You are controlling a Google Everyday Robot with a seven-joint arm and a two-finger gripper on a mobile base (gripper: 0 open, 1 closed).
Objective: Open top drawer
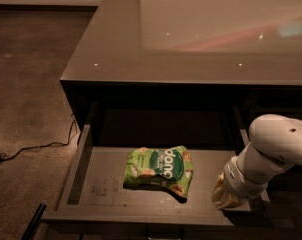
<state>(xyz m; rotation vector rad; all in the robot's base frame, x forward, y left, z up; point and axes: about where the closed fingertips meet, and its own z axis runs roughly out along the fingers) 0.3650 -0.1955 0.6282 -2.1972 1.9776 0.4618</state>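
Note:
The top drawer [111, 204] stands pulled out from under the dark grey counter [121, 49]. Its scuffed grey floor shows, and its flat front edge runs along the bottom of the view. A green snack bag [160, 170] lies on the drawer floor near the middle. My gripper [224, 196] is at the end of the white arm [276, 144], down at the drawer's front right corner, to the right of the bag and apart from it. The drawer's handle is mostly cut off at the bottom edge.
The counter has a glossy top reflecting lights. A black cable [36, 148] runs over the speckled floor at the left. A dark bar [33, 221] shows at the bottom left beside the drawer front.

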